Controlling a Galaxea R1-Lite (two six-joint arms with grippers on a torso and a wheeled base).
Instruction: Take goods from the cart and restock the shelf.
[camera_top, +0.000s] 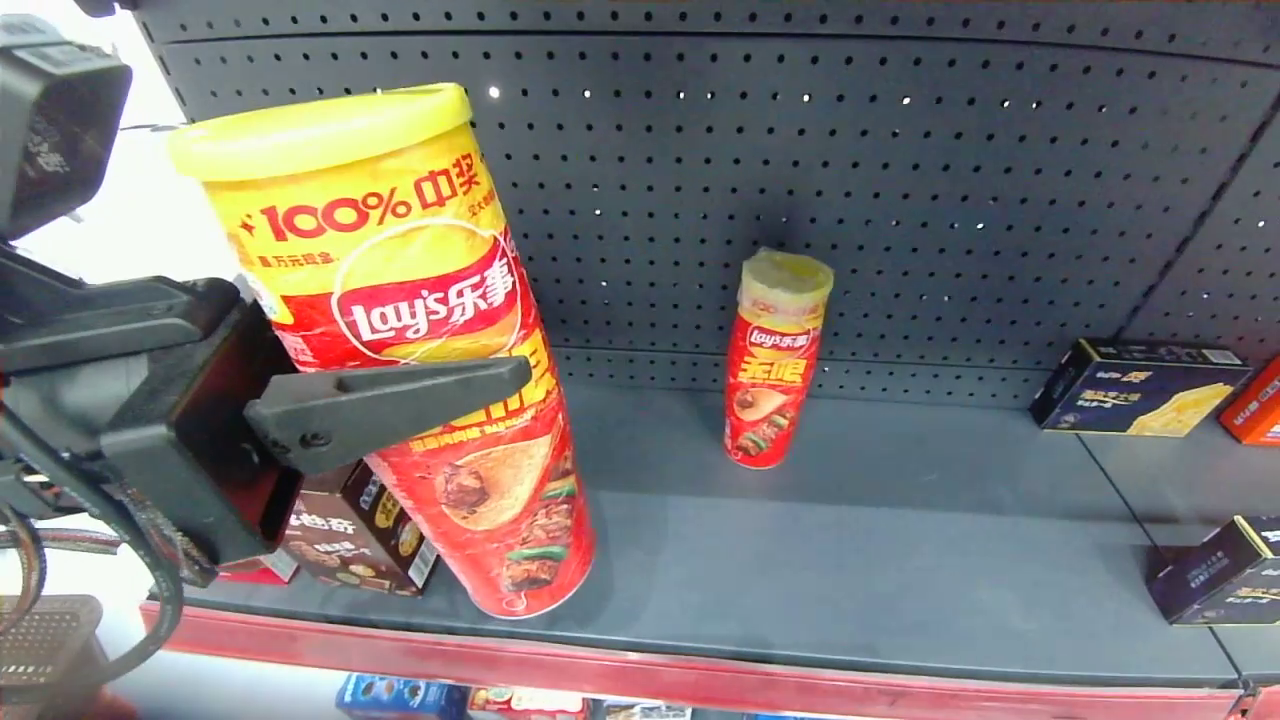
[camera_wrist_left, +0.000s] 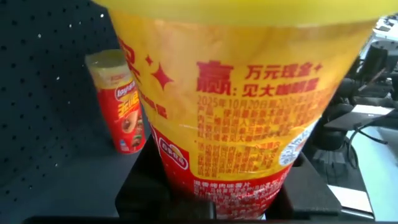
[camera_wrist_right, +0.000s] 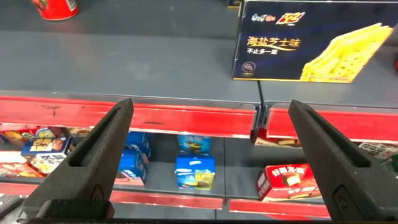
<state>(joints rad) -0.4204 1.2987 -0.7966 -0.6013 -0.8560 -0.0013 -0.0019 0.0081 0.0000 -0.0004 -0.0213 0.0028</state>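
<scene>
The left gripper (camera_top: 470, 385) is clamped around the middle of a tall chip can (camera_top: 400, 300), which tilts with its base low over the front of the shelf (camera_top: 800, 560), probably so it can be stood near the second can (camera_top: 775, 360), upright by the back panel. A dark box (camera_top: 1140, 385) lies farther right. The right gripper (camera_wrist_right: 211, 107) hangs wide open, holding nothing, facing the shelf's red edge

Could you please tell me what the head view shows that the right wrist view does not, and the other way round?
Head view only: the left gripper shut on a tall chips can, a brown box behind it, and the pegboard back wall. Right wrist view only: the open right gripper, and a red box on the lower shelf. Both: the grey shelf deck and its red front rail.
</scene>
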